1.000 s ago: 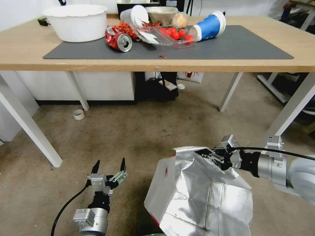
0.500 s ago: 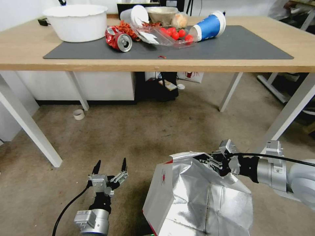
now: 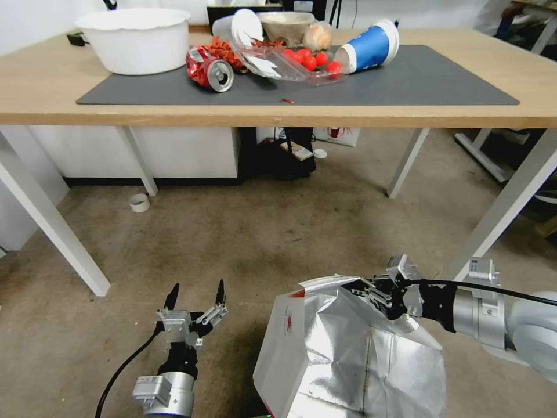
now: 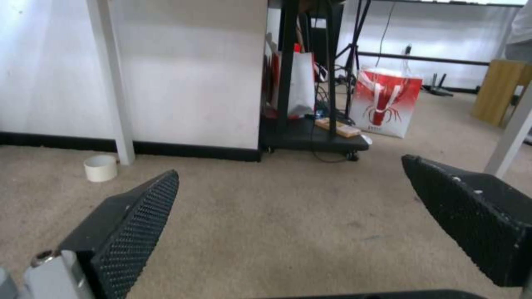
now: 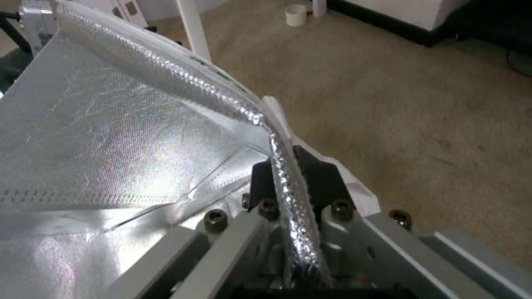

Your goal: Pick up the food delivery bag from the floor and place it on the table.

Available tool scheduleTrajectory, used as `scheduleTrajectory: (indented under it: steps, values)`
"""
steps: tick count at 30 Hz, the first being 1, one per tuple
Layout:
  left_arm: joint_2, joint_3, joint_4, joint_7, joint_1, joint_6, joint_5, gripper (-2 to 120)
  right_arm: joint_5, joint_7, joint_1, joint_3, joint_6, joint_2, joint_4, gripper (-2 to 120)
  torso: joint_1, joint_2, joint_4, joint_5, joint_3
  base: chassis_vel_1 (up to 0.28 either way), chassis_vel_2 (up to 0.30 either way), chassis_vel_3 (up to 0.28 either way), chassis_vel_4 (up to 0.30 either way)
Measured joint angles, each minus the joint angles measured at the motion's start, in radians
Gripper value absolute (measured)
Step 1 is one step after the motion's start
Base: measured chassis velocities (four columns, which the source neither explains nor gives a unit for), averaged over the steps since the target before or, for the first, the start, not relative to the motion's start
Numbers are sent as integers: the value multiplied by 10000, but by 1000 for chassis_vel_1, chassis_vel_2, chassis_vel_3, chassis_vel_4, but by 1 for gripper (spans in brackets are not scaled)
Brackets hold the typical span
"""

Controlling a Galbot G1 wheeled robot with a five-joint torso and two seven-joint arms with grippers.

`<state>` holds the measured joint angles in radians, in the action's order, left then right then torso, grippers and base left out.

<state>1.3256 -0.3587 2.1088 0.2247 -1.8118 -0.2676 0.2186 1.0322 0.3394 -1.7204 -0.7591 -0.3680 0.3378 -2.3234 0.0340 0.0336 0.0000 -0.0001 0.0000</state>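
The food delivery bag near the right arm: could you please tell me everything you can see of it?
The food delivery bag is a large boxy bag, open at the top, with crinkly silver foil lining creased into broad panels. Its outer side facing the left gripper is white with a small red logo, and a red edge runs along the lower corner. It leans tilted above the beige floor. The right gripper is shut on its foil rim, which runs between the fingers in the right wrist view. The left gripper hangs open beside it, apart.

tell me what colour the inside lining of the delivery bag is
Crinkly silver foil lining, best in the right wrist view.
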Motion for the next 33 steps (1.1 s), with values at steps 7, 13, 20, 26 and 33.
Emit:
scheduleTrajectory:
  steps: [7, 13, 20, 26, 33]
  values:
    - [-26, -49, -74, 0, -66, -98, -169, 100, -6, -45, -63, -67, 13, 15, -146, 0, 5, 122, 0, 0, 97, 0, 0, 0, 0]
    - [-19, -12, 39, -41, -73, 11, -251, 100, -118, -40, -206, -144, 40, 151, -172, 0, 14, 402, -1, 1, 367, 0, 0, 0, 0]
    - [-28, -27, 93, -87, -109, 5, -311, 100, -222, -8, -290, -149, 51, 261, -217, 0, 39, 659, -1, 1, 605, 0, 0, 0, 0]
    - [-20, -38, 141, -99, -167, -38, -354, 100, -229, 12, -275, -150, 61, 263, -232, 0, 78, 952, 0, 0, 864, 0, 0, 0, 0]
    - [12, -56, 189, -244, -191, -24, -371, 100, -250, 26, -282, -169, 73, 266, -238, 0, 125, 1247, 0, 0, 1113, 0, 0, 0, 0]
